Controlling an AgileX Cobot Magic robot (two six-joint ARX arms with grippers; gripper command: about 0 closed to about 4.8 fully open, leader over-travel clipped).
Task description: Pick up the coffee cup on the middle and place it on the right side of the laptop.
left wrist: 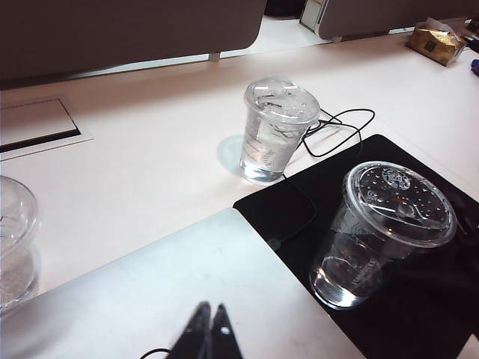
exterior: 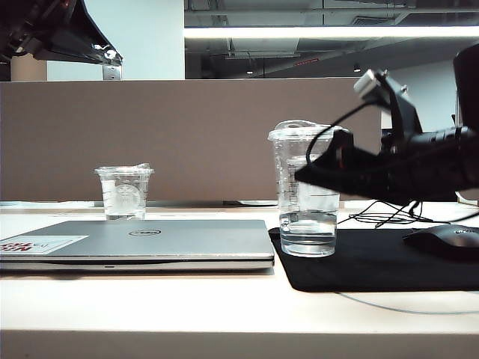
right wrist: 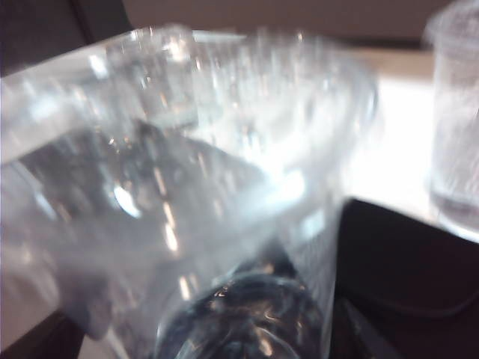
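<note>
A tall clear plastic coffee cup (exterior: pixel 307 191) with a clear lid, printed check-box lines and a little clear liquid at the bottom stands upright on a black mouse mat (exterior: pixel 374 262), close to the mat's edge nearest the laptop. The mat lies on the right half of a white table (exterior: pixel 150 314). Just beside the mat lies a slim silver-grey Dell laptop (exterior: pixel 135 243), lid closed, with a round dark logo and a white sticker with red lettering near one front corner. So the coffee cup sits just right of the laptop, as the exterior view shows it.

The right gripper (exterior: pixel 318 170) reaches in from the right side at the cup's upper half. Its dark fingers lie against the cup's outline in the exterior view, and the right wrist view is filled by the blurred cup wall (right wrist: pixel 187 187). The jaws stand wide open, but from these views it cannot be told whether they grip the cup.

The left gripper (left wrist: pixel 210 333) hangs above the laptop lid (left wrist: pixel 165 299), its two dark fingertips pressed together with nothing between them.

A medium-height clear lidded cup (left wrist: pixel 273 131) stands on bare table behind the mat, near a loop of thin black cable (left wrist: pixel 337 131). A short squat clear cup (exterior: pixel 124 191) stands behind the laptop, towards the table's back edge. A black computer mouse (exterior: pixel 445 239) rests on the mat's far right part.
</note>
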